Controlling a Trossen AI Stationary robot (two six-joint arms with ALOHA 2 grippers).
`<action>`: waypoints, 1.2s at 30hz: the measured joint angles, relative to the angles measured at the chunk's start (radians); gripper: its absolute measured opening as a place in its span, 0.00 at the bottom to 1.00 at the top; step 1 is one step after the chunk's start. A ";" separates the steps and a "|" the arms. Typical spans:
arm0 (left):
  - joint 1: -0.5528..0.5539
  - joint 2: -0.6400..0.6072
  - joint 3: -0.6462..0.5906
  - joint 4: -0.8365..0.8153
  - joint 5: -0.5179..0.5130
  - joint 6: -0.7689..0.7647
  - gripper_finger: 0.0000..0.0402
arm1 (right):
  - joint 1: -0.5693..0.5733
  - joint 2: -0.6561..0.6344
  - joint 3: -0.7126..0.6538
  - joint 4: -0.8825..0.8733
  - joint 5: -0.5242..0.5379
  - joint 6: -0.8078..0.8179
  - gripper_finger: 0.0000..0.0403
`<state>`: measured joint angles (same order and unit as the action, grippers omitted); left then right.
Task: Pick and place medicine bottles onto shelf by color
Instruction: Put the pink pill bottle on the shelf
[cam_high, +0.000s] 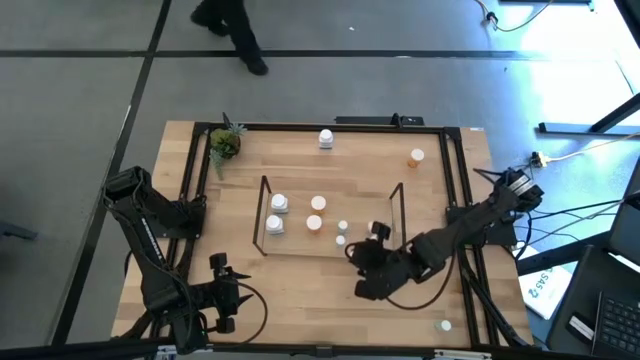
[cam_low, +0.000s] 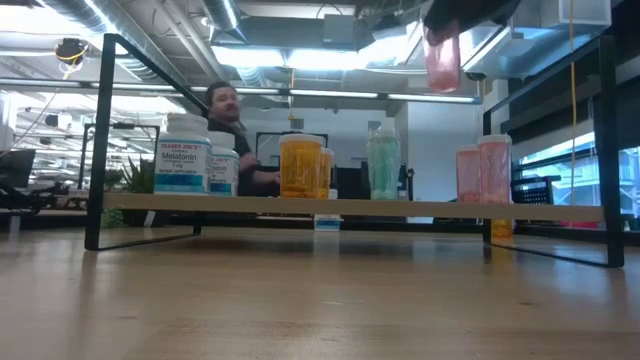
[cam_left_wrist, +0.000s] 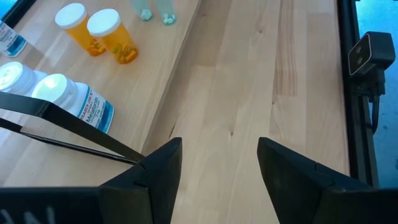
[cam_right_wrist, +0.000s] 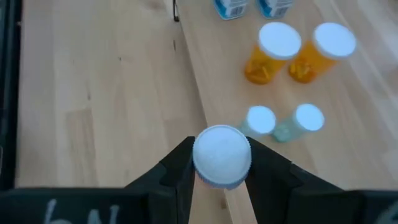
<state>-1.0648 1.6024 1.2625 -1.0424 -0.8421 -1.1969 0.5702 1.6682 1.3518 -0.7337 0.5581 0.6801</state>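
right hand (cam_right_wrist: 221, 163) clamps pink bottle (cam_low: 442, 55) under its white cap, above shelf (cam_high: 392, 247) | light, stiff, slick plastic; likely tippy | left hand (cam_left_wrist: 217, 165) wide, empty

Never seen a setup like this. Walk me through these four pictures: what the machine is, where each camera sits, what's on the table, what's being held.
Two dark robot arms work at a wooden table. One picture looks straight down, one looks level across the tabletop, and one comes from each arm's wrist. A low wooden shelf carries white bottles, orange bottles, teal bottles and pink bottles, sorted by colour. The right gripper grips a white-capped bottle, seemingly pink, above the shelf. The left gripper waits open and empty near the front edge. A small plant stands in a back corner.
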 joint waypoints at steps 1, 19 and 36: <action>0.000 0.000 0.000 0.000 0.006 0.000 0.51 | 0.003 0.008 0.000 0.002 0.001 0.001 0.30; 0.000 0.000 0.000 0.000 0.040 -0.001 0.51 | 0.003 0.129 0.000 -0.044 0.127 0.185 0.30; 0.000 0.000 0.000 0.000 0.040 0.000 0.51 | -0.032 0.153 0.000 -0.123 0.142 0.261 0.30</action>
<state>-1.0649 1.6024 1.2625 -1.0420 -0.8017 -1.1969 0.5385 1.8213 1.3521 -0.8563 0.7001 0.9409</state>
